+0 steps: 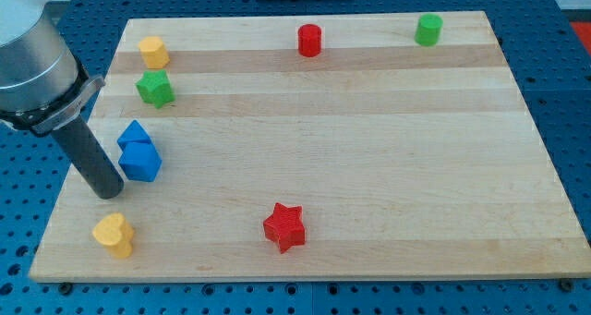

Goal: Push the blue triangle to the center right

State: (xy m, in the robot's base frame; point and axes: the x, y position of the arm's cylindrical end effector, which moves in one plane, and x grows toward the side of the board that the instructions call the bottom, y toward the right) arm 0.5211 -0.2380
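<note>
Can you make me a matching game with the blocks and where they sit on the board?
Things:
1. red star
2. green cylinder
3. yellow heart
4. my tip

Places:
A. the view's top right
B. just left of the blue blocks
C. the view's bottom left corner
D. the view's bottom, near the middle

Pairs: 1-D, 2-A, 3-C, 4-B

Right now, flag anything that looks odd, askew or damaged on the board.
Nothing stands out as damaged or spilled. The two blue blocks sit pressed together near the view's left, so their shapes are hard to separate. My tip rests just left of them. Every other block stands alone on the wooden board.
</note>
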